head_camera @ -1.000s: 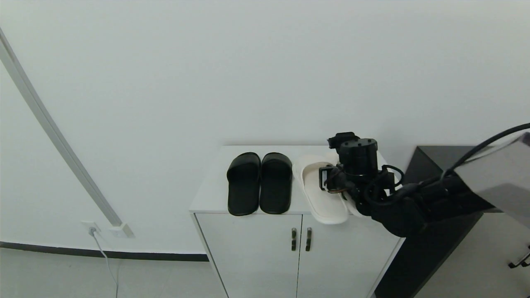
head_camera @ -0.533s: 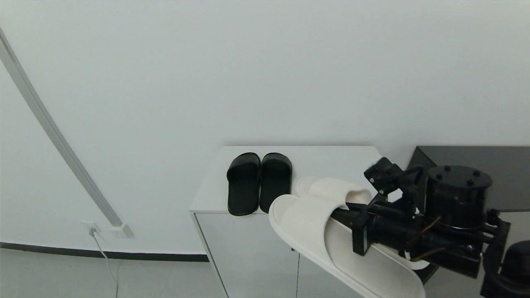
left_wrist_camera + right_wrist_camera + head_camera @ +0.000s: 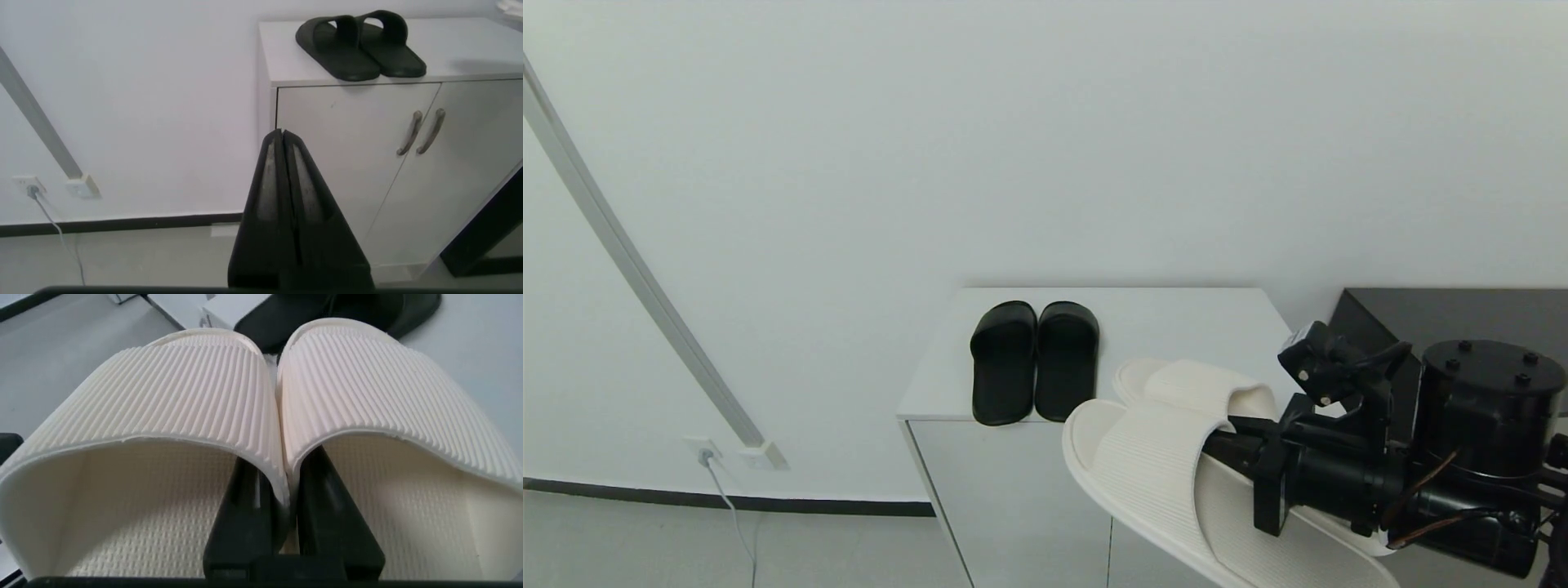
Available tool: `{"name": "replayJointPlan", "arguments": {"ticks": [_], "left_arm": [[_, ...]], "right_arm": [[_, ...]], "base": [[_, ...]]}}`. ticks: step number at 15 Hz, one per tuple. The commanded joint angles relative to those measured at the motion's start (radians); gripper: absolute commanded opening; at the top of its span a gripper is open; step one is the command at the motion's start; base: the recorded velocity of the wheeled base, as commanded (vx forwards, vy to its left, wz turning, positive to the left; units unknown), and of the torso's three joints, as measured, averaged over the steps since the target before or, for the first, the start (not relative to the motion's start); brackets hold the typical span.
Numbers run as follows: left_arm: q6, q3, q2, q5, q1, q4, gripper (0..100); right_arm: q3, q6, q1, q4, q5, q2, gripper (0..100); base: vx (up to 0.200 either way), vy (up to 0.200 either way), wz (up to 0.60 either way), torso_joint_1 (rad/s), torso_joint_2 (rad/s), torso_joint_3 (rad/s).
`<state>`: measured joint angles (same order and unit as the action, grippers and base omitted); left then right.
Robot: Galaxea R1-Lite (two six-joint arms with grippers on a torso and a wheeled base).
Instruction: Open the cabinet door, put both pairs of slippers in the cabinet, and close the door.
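Now the right claw [image 3: 1235, 434] is clamped on the white slippers [image 3: 1152, 465], pinching their inner edges together, and the pair juts out ahead of it, clear of the cabinet [image 3: 1013, 498]. Beyond the claw, the black slippers [image 3: 1033, 359] sit atop the cabinet. The left claw [image 3: 282, 159] is closed and empty, facing the shut doors [image 3: 351, 151].

The white slippers [image 3: 1168, 465] looked like matt foam, their straps ribbed in fine ridges and their insoles finely dimpled. The black slippers [image 3: 1033, 359] were a smooth, matt, rubbery material. The cabinet [image 3: 1013, 498] had a smooth white finish with a slight sheen, and its door handles [image 3: 421, 132] looked like dull metal. The left hand [image 3: 283, 147] was smooth black plastic, faintly glossy.
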<state>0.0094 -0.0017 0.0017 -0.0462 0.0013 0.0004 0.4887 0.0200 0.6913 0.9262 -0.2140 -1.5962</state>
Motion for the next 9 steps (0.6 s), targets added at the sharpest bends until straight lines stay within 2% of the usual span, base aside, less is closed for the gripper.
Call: {"name": "replayJointPlan", "arguments": {"ticks": [1,3,9], "left_arm": [[0.0,0.0,0.0,0.0,0.0,0.001,0],[0.0,0.0,0.0,0.0,0.0,0.0,0],[0.0,0.0,0.0,0.002,0.0,0.0,0]], "right_arm": [[-0.006,0.0,0.001,-0.001,-0.001,-0.002,0],[-0.013,-0.015,-0.001,-0.001,0.001,-0.004,0],[-0.039,-0.041,-0.001,-0.001,-0.001,-0.004,0]], "base": [[-0.2,0.0,0.0,0.012,0.01,0.002],[-0.2,0.0,0.0,0.01,0.0,0.0],[0.0,0.0,0.0,0.0,0.0,0.0]]}}
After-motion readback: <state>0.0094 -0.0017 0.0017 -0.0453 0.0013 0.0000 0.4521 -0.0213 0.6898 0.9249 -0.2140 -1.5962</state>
